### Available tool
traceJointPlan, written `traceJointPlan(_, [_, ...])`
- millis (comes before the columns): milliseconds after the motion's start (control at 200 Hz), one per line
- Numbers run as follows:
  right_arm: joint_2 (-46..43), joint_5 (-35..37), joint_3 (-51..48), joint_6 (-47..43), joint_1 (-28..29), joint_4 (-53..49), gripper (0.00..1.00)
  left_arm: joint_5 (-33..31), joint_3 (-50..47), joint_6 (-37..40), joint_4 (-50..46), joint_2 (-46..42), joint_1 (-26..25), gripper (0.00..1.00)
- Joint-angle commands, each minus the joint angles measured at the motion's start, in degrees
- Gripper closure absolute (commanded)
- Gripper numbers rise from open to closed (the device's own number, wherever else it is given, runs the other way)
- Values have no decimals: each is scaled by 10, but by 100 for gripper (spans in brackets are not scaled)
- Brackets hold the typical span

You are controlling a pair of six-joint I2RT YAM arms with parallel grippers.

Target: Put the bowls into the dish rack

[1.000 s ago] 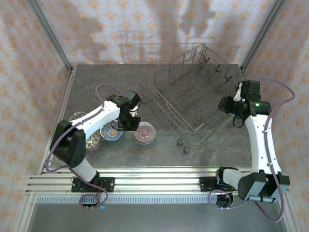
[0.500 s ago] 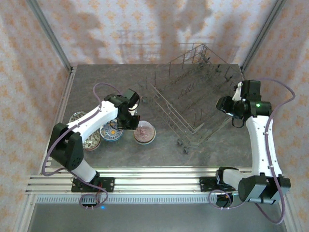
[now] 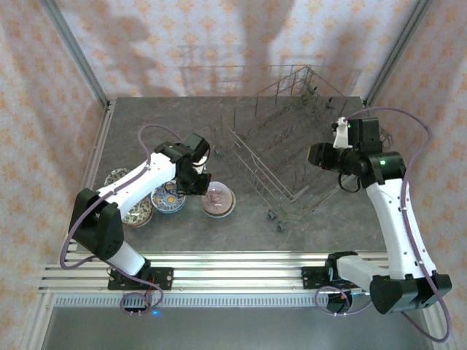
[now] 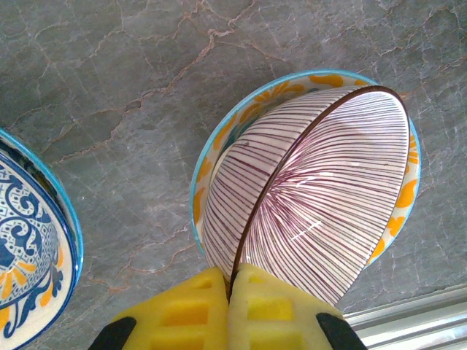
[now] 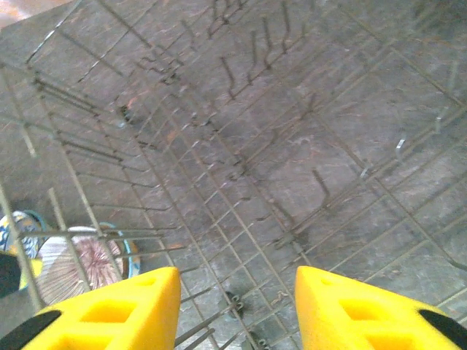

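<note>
My left gripper (image 4: 232, 288) is shut on the rim of a pink-striped bowl (image 4: 321, 211), tilting it up out of a blue-rimmed bowl with orange flowers (image 4: 219, 138) beneath it. From above, that pink bowl (image 3: 218, 197) sits left of the dish rack (image 3: 292, 138), with my left gripper (image 3: 197, 177) at its left rim. A blue-white bowl with an orange centre (image 3: 168, 197) and more patterned bowls (image 3: 117, 177) lie further left. My right gripper (image 5: 237, 306) hangs open above the rack's wire floor (image 5: 277, 146), nothing between its fingers.
The rack stands at an angle in the back right of the grey stone table (image 3: 146, 124). Patterned walls with metal posts (image 3: 73, 51) close in the sides. An aluminium rail (image 3: 233, 270) runs along the near edge.
The right arm has swung left and now hangs over the rack's right side. The left gripper has tilted the pink bowl up slightly and risen a little.
</note>
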Motion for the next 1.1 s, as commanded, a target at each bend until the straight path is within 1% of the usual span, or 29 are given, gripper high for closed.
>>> traceJointPlan(0, [-2, 13, 10, -8, 17, 9, 55, 0, 17, -6, -4, 9, 3, 100])
traceJointPlan(210, [2, 28, -11, -4, 29, 17, 55, -20, 37, -8, -19, 22, -5, 100])
traceJointPlan(370, [-3, 17, -21, -2, 31, 28, 55, -36, 49, -7, -30, 22, -15, 100])
traceJointPlan(566, [-4, 8, -23, -8, 34, 27, 55, -28, 51, -10, -30, 8, -15, 100])
traceJointPlan(766, [3, 1, -30, -9, 40, 34, 55, -6, 44, -20, -22, 15, -14, 100])
traceJointPlan(836, [4, -1, -31, -9, 42, 36, 55, -6, 46, -21, -25, 23, -14, 100])
traceJointPlan(956, [2, -6, -30, -11, 48, 34, 55, -24, 54, -23, -36, 23, -15, 100])
traceJointPlan(1096, [-15, -12, -26, -19, 71, 35, 55, -23, 56, -24, -38, 10, -14, 100])
